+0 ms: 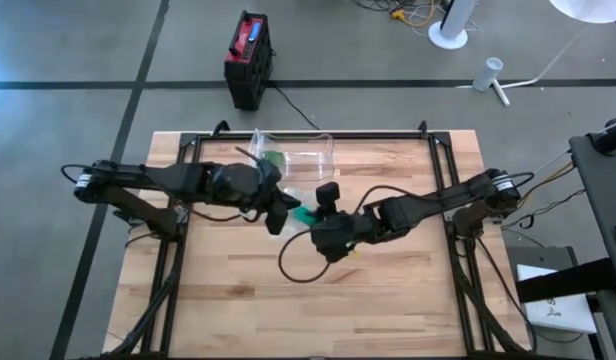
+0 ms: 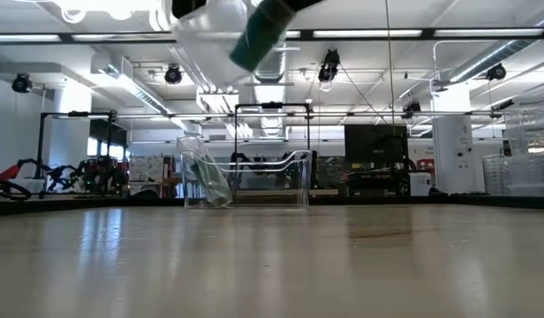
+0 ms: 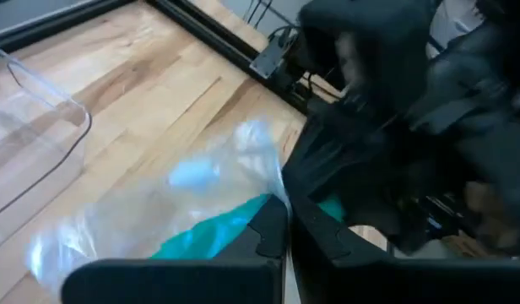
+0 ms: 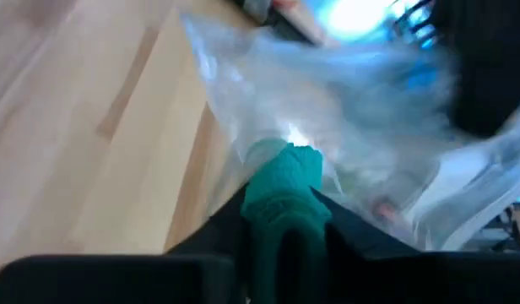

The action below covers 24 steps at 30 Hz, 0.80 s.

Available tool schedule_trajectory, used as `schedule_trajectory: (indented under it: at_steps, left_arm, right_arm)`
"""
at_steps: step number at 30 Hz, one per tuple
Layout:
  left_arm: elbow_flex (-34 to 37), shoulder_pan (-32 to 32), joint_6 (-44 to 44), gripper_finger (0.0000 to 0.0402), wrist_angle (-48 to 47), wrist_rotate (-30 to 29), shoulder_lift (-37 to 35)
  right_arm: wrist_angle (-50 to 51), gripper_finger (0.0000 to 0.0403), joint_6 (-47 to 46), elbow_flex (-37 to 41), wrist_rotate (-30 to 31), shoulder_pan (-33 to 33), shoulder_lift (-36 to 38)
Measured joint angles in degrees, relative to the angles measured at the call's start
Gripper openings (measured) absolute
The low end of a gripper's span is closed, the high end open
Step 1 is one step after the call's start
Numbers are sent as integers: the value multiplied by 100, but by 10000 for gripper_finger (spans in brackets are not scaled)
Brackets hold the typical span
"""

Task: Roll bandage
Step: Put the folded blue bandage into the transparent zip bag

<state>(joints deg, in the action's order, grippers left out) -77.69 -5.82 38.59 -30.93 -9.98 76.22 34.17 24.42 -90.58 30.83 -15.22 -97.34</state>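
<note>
At frame centre, above the counter (image 1: 388, 290), we see the left gripper (image 3: 287, 241) pinching the clear bag (image 3: 159, 211) shut. The right gripper's (image 4: 281, 221) fingers hold the green bandage (image 4: 285, 181): we judge it soft, light, compressible; grip its free end.

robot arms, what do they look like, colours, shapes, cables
Both arms are dark, near black, built of chunky jointed segments. The left end effector and right end effector each end in two flat black fingers. A loose black cable loops under the right arm, whose wrist carries a boxy black camera block.
</note>
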Motion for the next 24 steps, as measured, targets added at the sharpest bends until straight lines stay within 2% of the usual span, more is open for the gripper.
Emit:
schedule_trajectory:
  at_steps: [5, 8, 12, 16, 17, 19, 21, 23, 24]
  left_arm:
    - [192, 19, -15, 0, 21, 0, 55]
    - [356, 104, 24, 0, 123, 76, 47]
    - [241, 487, -162, 0, -194, 506, -138]
    - [-16, 1271, -486, 0, -687, 544, -338]
    - [-23, 1539, -400, 0, -786, 806, -329]
    - [-19, 1971, -50, 0, -861, 1752, -205]
    - [4, 2075, 7, 0, -655, 2511, -101]
    - [-91, 2089, -373, 0, -494, 2664, -9]
    - [-159, 2217, -444, 0, -708, 2616, 73]
  right_arm:
    - [-147, 187, 130, -394, 6, 63, 52]
    - [307, 244, 131, -650, 0, 112, 104]
    - [786, 300, 171, -913, 17, 134, 366]
    - [785, 322, 45, -873, 48, 221, 876]
    - [850, 323, -93, -842, 63, 249, 1007]
    - [988, 322, -392, -787, 85, 286, 1212]
    - [1249, 317, -722, -683, 66, 284, 1450]
    - [1312, 311, -934, -547, 64, 278, 1639]
    - [1312, 308, -994, -463, 59, 280, 1749]
